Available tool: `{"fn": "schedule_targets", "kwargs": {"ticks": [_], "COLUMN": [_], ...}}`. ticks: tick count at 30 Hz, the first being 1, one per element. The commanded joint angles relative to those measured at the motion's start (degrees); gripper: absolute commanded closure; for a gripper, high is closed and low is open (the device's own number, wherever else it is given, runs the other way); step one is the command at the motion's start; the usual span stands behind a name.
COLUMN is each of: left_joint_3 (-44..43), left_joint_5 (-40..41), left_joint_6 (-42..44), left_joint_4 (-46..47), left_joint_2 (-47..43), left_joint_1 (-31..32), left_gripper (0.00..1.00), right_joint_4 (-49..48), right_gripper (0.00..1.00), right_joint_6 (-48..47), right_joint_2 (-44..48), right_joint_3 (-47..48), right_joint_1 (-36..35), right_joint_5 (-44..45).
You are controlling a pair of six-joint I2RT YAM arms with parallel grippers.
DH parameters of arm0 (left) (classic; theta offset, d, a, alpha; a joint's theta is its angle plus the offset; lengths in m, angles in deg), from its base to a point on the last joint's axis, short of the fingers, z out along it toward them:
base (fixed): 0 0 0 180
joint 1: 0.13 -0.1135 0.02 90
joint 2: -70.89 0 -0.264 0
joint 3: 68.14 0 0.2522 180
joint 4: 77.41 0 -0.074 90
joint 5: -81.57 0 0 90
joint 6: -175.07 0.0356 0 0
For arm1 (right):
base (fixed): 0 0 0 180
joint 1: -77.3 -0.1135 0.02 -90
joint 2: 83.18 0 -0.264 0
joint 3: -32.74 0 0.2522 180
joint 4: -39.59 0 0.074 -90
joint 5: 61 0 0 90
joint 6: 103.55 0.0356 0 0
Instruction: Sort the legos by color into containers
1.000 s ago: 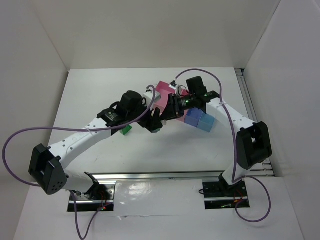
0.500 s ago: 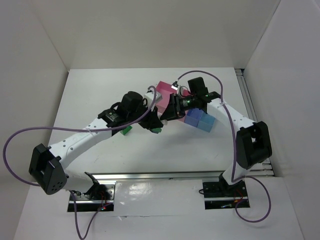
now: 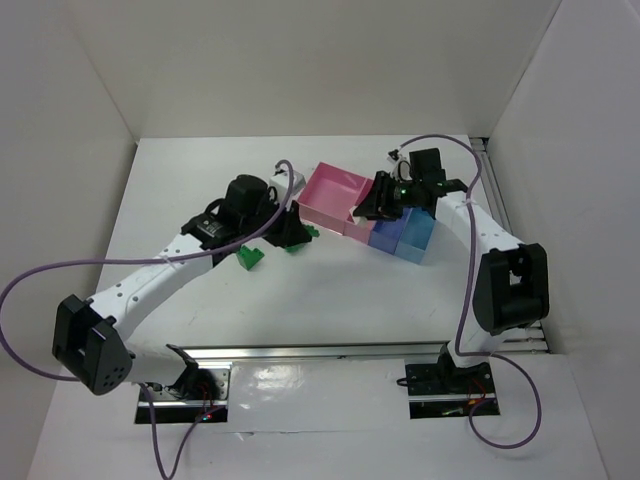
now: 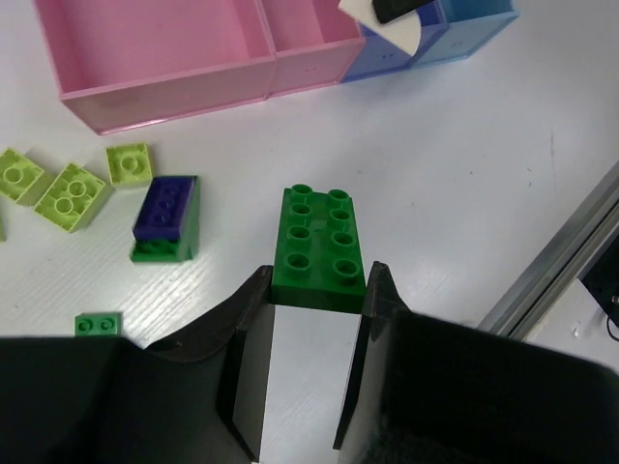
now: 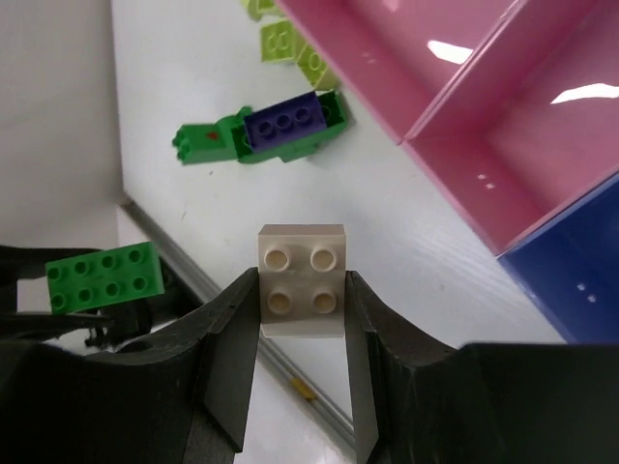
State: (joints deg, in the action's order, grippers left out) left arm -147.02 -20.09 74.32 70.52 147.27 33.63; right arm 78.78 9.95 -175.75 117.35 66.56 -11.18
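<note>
Here the left tool (image 4: 317, 280) is clamped on a dark green brick (image 4: 319, 242) over the tabletop (image 4: 464, 174); the right tool (image 5: 301, 290) pinches a white brick (image 5: 301, 271). Beyond, loose bricks (image 4: 68, 193) lie beside the pink trays (image 4: 164, 92), whose visible floors are bare; inside the blue trays (image 4: 455, 43) I cannot tell.
</note>
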Motion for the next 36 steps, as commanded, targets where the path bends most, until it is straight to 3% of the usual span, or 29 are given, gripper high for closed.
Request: {"fn": "schedule_targets", "kwargs": {"ticks": [1,10,21,28,30,33,36], "left_joint_3": [1.49,1.57,0.52,-0.09,-0.62,-1.14,-1.93], "left_joint_5": [-0.2,1.64,-1.61,-1.61,-1.61,-1.61,-5.63], "left_joint_6": [-1.55,-9.38,-14.57,-15.1,-15.1,-15.1,-14.49], "left_joint_4": [2.66,1.07,0.46,-0.06,-0.59,-0.59,-1.21], "left_joint_2": [-0.89,4.74,10.1,10.63,10.63,10.63,11.42], "left_joint_1": [-1.77,-4.67,-6.07,-6.07,-6.07,-6.07,-6.69], "left_gripper": [1.0,1.0,1.0,1.0,1.0,1.0,1.0], "right_joint_4": [-5.74,-5.13,-5.13,-5.83,-6.35,-3.31,-0.82], "right_gripper": [0.81,0.81,0.81,0.75,0.58,0.18,0.17], "right_joint_6": [2.68,2.77,6.11,5.58,4.71,2.78,2.25], "right_joint_2": [1.09,-1.29,-3.67,-9.63,-10.78,-14.03,-14.22], "right_joint_3": [0.87,2.71,6.67,10.09,10.88,15.87,18.36], "right_joint_1": [-0.42,-2.79,-8.41,-8.42,-8.42,-7.89,-7.89], "right_joint_5": [8.44,18.02,41.74,46.95,46.95,44.49,45.1]}}
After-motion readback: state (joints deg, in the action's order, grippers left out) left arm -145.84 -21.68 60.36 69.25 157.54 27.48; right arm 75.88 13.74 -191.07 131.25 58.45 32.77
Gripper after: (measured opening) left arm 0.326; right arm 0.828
